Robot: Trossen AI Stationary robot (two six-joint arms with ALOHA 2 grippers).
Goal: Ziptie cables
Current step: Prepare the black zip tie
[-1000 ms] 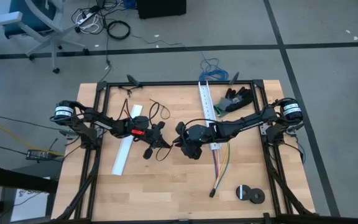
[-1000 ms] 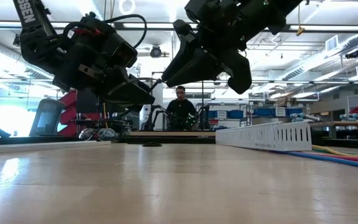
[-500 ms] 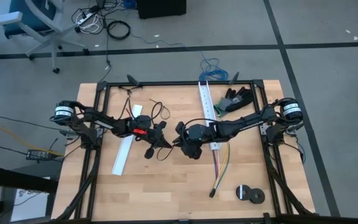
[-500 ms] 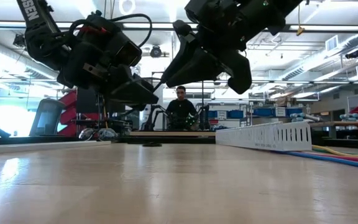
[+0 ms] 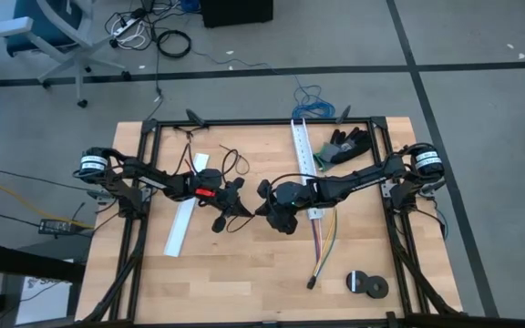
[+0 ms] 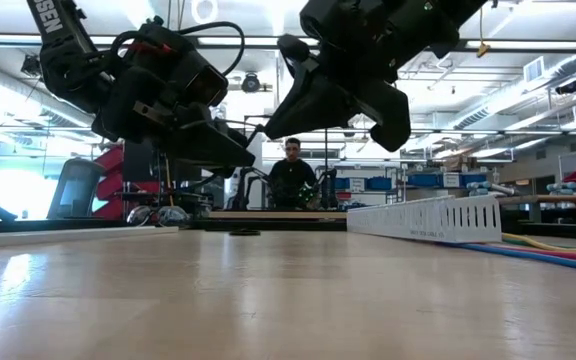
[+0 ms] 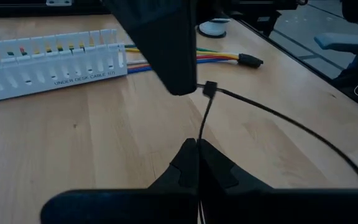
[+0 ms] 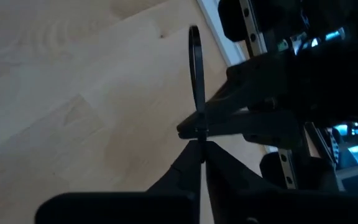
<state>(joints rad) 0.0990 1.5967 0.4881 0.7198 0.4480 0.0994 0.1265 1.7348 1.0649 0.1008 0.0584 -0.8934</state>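
The ziptie, a thin black strip with a small square head, hangs in the air at mid-frame of the high view, between the two grippers and clear of the wooden table; in the left wrist view one stretch runs from the pinch to the head and a second curves away toward the lower right, suggesting a partly formed loop. The left gripper has its fingers pressed together on the strip, and the right gripper, meeting it tip to tip, is likewise closed on it near the head. The cables, yellow, blue and pinkish, lie unbound at lower right of centre, long axis running up and down the frame, dark end toward the bottom edge, upper part in the white slotted channel. By this evidence the tie is only being prepared; passing it round the bundle and cinching remain.
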